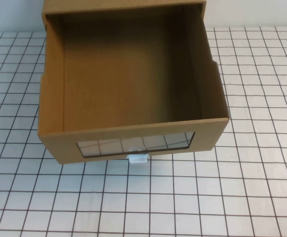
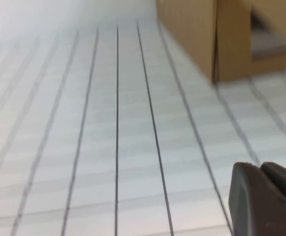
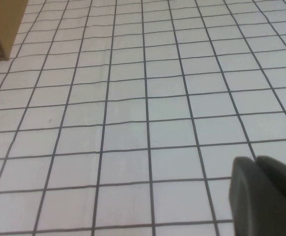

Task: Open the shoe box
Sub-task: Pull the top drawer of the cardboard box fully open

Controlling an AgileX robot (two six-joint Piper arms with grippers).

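The left gripper (image 2: 261, 169) shows only in its own wrist view, low over the white counter (image 1: 232, 197) with black grid lines. Its two dark fingers are pressed together and nothing is between them. The right gripper (image 3: 257, 162) is the same: clenched, grasping nothing, low over the squares. Each one is well apart from the shoe box (image 1: 133, 89), which shows only as a brown corner at the edge of each wrist view. In the high view the cardboard shoe box stands in the middle of the counter with its top open, so its plain brown inside floor is visible. Its near wall has a clear window (image 1: 136, 143), and a small white tab (image 1: 137, 158) sits at the lower edge of this wall, touching the counter. A cardboard strip (image 1: 124, 6) crosses the far end.
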